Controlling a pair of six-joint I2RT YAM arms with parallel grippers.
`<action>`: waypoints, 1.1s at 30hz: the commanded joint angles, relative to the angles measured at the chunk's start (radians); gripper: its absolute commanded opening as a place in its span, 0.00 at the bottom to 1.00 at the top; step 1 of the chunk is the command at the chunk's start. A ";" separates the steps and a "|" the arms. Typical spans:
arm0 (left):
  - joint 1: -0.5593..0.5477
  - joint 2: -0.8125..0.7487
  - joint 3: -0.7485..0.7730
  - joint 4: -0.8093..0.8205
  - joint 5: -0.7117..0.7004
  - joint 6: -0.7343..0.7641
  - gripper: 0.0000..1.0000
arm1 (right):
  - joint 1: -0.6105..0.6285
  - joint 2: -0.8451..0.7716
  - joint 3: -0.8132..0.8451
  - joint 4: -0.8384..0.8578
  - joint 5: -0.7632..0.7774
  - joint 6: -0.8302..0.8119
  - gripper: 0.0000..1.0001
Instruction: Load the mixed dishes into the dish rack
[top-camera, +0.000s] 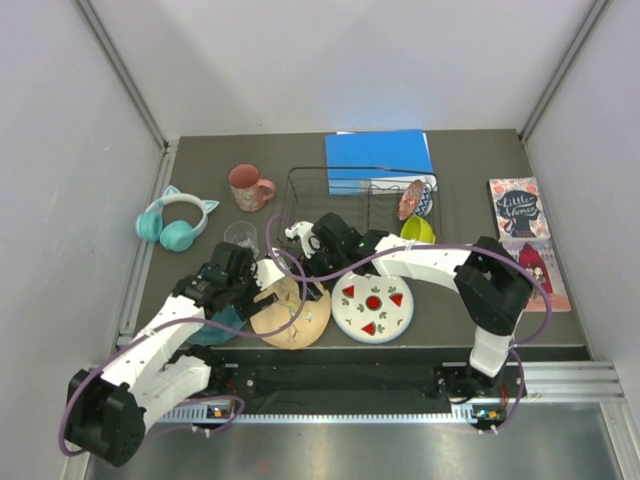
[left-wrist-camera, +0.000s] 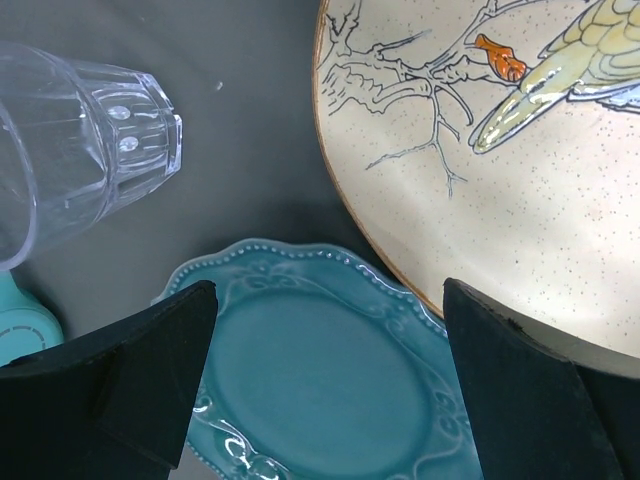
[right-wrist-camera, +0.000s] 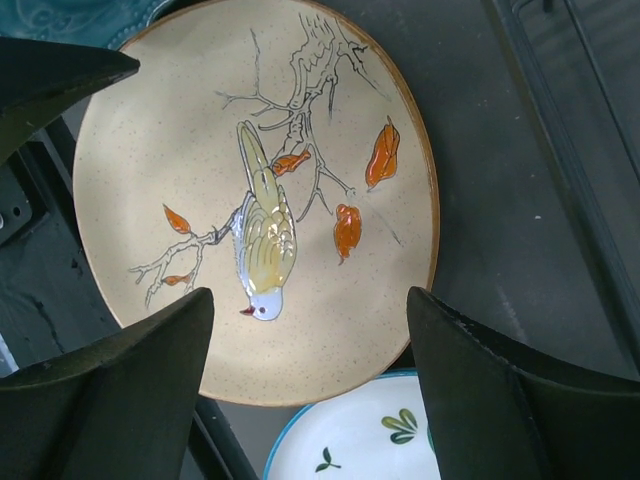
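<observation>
Right gripper (right-wrist-camera: 308, 300) hangs empty, jaws well apart, directly over the peach bird-pattern plate (right-wrist-camera: 170, 140), which has a speckled glaze and a brown rim and lies flat on the table near the dish rack (top-camera: 340, 205). Left gripper (left-wrist-camera: 328, 295), spread wide and empty, is over the bead-edged teal scalloped plate (left-wrist-camera: 320, 390). The book (top-camera: 518, 210) cover reads "Little Women".

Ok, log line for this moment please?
left gripper: open, facing teal plate | right gripper: open, facing peach bird plate | held: nothing | outside dish rack: watermelon plate, pink mug, clear cup
</observation>
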 joint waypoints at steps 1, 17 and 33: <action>0.000 -0.050 0.046 0.001 0.039 0.034 0.99 | -0.013 0.011 0.035 -0.053 0.046 -0.026 0.78; -0.002 -0.179 0.000 -0.164 0.183 0.284 0.99 | -0.014 0.109 0.093 -0.142 0.034 -0.040 0.80; 0.000 -0.210 -0.039 -0.269 0.148 0.496 0.99 | -0.002 0.138 0.070 -0.214 -0.062 0.060 0.41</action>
